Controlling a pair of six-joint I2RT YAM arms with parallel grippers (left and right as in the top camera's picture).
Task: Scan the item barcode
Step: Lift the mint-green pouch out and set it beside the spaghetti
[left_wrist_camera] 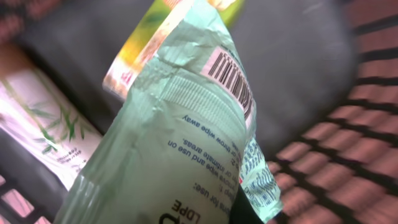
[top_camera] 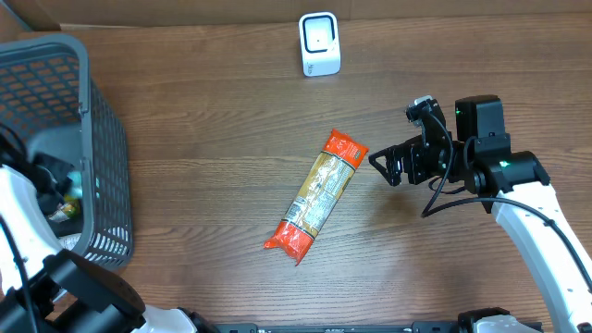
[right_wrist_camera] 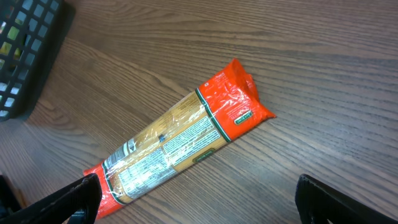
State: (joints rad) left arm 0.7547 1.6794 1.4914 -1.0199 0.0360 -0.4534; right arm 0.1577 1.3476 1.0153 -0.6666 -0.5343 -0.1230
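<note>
Wipes packet (left_wrist_camera: 174, 137), pale green and crinkled, is down inside the basket (top_camera: 102, 157) at the table's left end, and the left gripper (top_camera: 54, 176) is closed on its near end. The fingers themselves are barely seen.

The table (top_camera: 213, 120) is dark brown wood grain and fills nearly the whole overhead view. A tan strip runs along its far edge, and no more of the room shows. The basket is grey plastic mesh, partly cut off by the left edge of the picture. The white left arm (top_camera: 23, 222) reaches into it. The right arm (top_camera: 536, 213) comes in from the lower right. The right gripper (top_camera: 381, 169) has its jaws spread wide, holding nothing, just beside the upper end of the pasta packet (top_camera: 317, 194). That packet is long, clear in the middle with orange-red ends, and lies flat and diagonal mid-table. A small white scanner (top_camera: 320, 43) stands upright near the far edge, well apart from both packets.

Only the left wrist view shows the wipes packet up close. Its barcode (left_wrist_camera: 230, 78) faces the camera near the top edge, with upside-down printing below it. A white packet with a green leaf pattern (left_wrist_camera: 43, 130) lies to its left. The right wrist view shows the pasta packet's label text and both dark fingers (right_wrist_camera: 345, 202) at the bottom corners, which the overhead view does not resolve.
</note>
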